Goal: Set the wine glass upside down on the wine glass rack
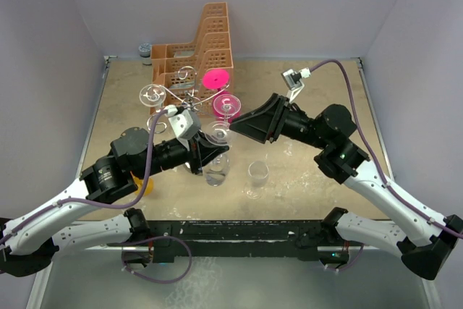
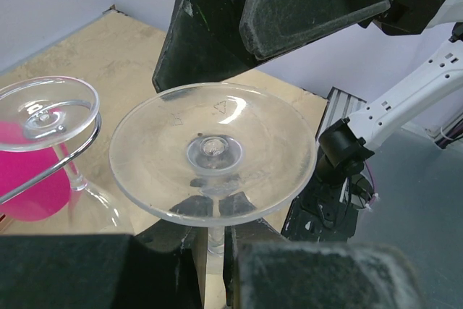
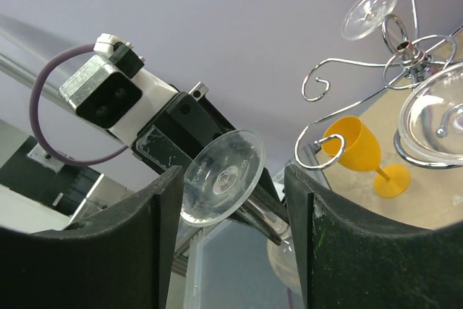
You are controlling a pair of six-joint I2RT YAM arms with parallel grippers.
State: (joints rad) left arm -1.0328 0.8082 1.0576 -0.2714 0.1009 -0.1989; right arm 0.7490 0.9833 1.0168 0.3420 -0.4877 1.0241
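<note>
While stem-pinched in left gripper, wine glass foot between right gripper's wide fingers, laden wine glass rack beside.

Robot lab cell: plain walls box tabletop (three sides).

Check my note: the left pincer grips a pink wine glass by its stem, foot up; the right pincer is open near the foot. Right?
No: the wine glass is clear, not pink, as the left wrist view shows. The left pincer does grip its stem, foot up, with the right pincer open near the foot.
</note>
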